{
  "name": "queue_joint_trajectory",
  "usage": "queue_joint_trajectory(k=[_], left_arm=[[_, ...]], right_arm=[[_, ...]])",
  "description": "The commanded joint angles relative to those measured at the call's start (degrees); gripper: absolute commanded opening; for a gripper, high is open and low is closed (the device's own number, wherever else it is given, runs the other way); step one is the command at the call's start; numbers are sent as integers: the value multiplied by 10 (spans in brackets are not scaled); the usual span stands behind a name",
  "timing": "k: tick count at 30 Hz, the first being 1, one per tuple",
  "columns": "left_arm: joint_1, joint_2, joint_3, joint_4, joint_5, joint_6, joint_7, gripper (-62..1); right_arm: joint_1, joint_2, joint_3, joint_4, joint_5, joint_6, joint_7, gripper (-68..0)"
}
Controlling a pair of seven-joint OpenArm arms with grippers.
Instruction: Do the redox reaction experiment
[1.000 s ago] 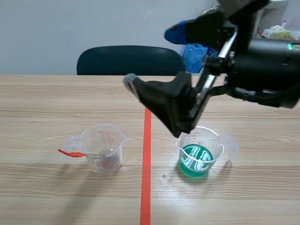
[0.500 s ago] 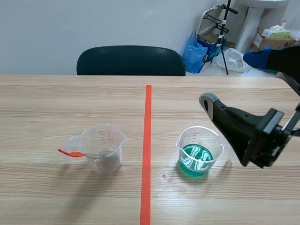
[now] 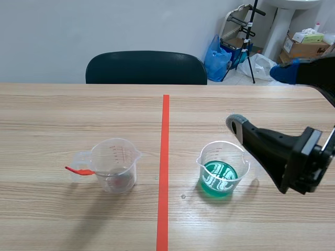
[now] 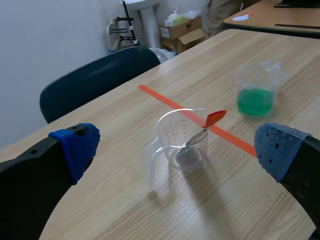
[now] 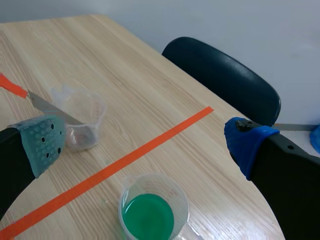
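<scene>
Scene view. The table [image 3: 63, 115] fills the lower two thirds of the frame. The tape line [image 3: 164, 167] runs down the centre.

Clear cup [image 3: 116, 164]: lower left of centre, upright, red scale marks, handle toward frame left. A spoon [image 3: 79, 170] stands in it, and its red handle pokes out over the rim to the left. There is a little dark residue at the bottom; you cannot tell what it is.

Green cup [image 3: 223, 168]: lower right of centre, upright, clear plastic with green liquid low in it. The two cups sit well apart, with the tape line between them.

Your right arm [image 3: 293, 157] comes in from the right edge at mid height. The right jaws are released, spread wide and holding nothing. One grey pad [image 3: 236, 124] hangs near the green cup's far rim. The blue pad [image 3: 285, 72] sits at upper right. In the right wrist view the green cup lies below the gap between the fingers, untouched. The clear cup is just beyond the grey-green pad [image 5: 42, 142].

In the left wrist view your left jaws are also released, with the blue pads [image 4: 75, 145] far apart. The clear cup stands ahead of the gap between them, untouched. The green cup is farther off, past the tape line.

A chair [image 3: 146, 67] stands behind the table's far edge, upper centre. A blue bag [image 3: 215, 60] and boxes [image 3: 306, 42] are at upper right.
</scene>
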Motion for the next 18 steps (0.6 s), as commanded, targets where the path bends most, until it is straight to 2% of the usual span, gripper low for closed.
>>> queue_joint_trajectory(k=[1,18], left_arm=[[0,3,9,7,-7,-1,-7,14],[-2,3,23,17,-8,10,1,14]], right_arm=[[10,3,5,7,6,0,5,4],[10,3,5,7,21,2,10,4]])
